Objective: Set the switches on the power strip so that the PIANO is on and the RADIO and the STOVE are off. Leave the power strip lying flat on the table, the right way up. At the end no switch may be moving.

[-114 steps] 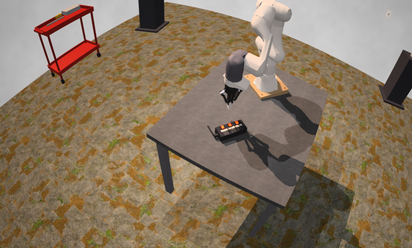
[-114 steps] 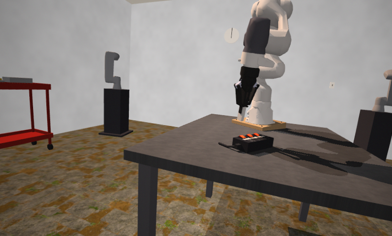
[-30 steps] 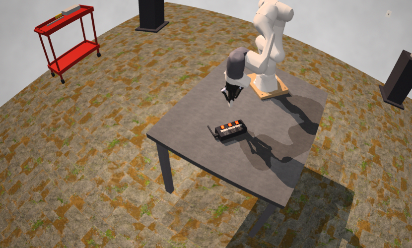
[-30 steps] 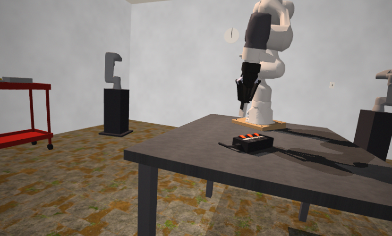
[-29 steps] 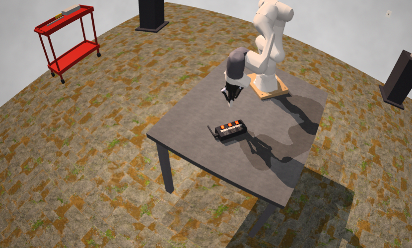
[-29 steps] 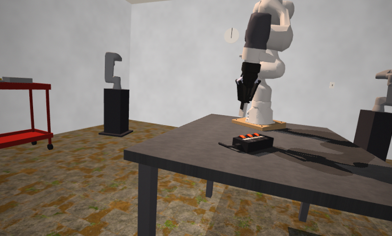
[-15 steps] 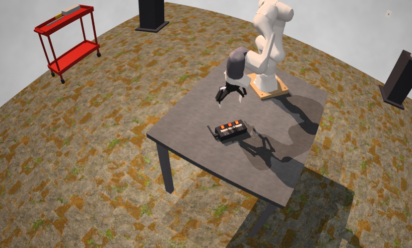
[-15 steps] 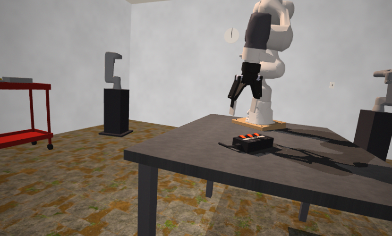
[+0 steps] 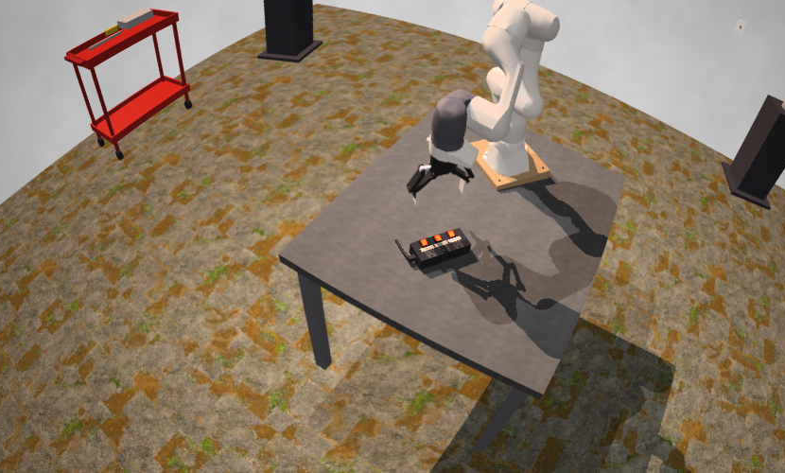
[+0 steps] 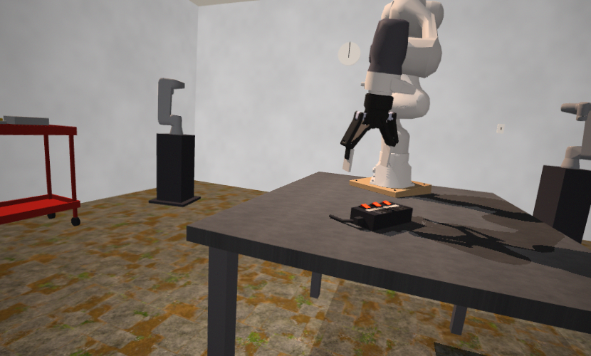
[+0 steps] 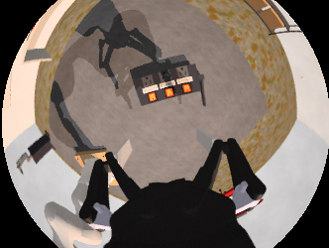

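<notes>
The black power strip (image 9: 444, 255) (image 10: 391, 219) (image 11: 157, 78) lies flat on the table (image 9: 348, 235) (image 10: 262, 221), right way up. It has three orange-red switches in a row, a left one (image 11: 153, 96), a middle one (image 11: 169, 92) and a right one (image 11: 186, 87) in the wrist view. White labels (image 11: 184, 79) sit between switches and sockets; their words are too small to read. Which way each switch is tipped cannot be told. My gripper (image 9: 439, 193) (image 10: 365, 164) (image 11: 163, 140) is open and empty, above the table and away from the strip, on its switch side towards the robot base.
A short black cord (image 9: 403, 249) (image 10: 340, 218) (image 11: 202, 91) sticks out of one end of the strip. The arm's wooden base plate (image 9: 504, 183) (image 10: 395, 191) is at the back of the table. A red cart (image 9: 143, 112) (image 10: 28, 205) stands on the floor off to the left.
</notes>
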